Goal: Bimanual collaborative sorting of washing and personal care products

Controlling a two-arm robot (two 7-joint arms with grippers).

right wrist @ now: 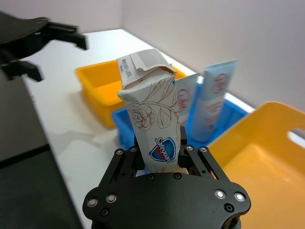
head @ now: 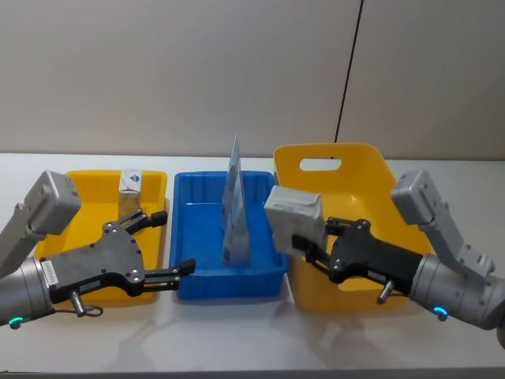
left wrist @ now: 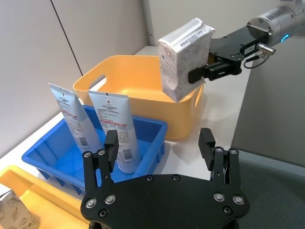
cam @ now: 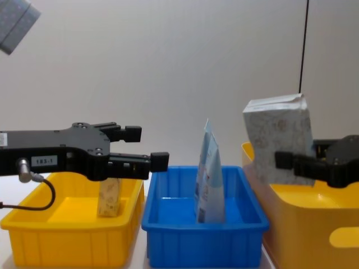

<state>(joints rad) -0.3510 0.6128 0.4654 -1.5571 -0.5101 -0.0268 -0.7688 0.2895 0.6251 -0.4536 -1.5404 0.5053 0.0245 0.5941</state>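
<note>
My right gripper point(head: 301, 237) is shut on a beige floral pack with a white top point(head: 293, 209), held upright in the air over the near left corner of the big yellow bin point(head: 339, 158). The same pack point(right wrist: 152, 124) stands between the right gripper's point(right wrist: 159, 152) jaws. Two light-blue tubes point(head: 234, 205) stand in the blue bin point(head: 197, 280). Another small speckled pack point(head: 130, 189) stands in the left yellow bin point(head: 79, 185). My left gripper point(head: 175, 241) hovers open and holds nothing, in front of the gap between the left yellow and blue bins.
The three bins stand side by side on a white table point(head: 237, 332), with a grey wall behind. In the chest view the left gripper point(cam: 147, 147) hangs above the bin rims and the held pack point(cam: 277, 140) rises above the big yellow bin point(cam: 314, 224).
</note>
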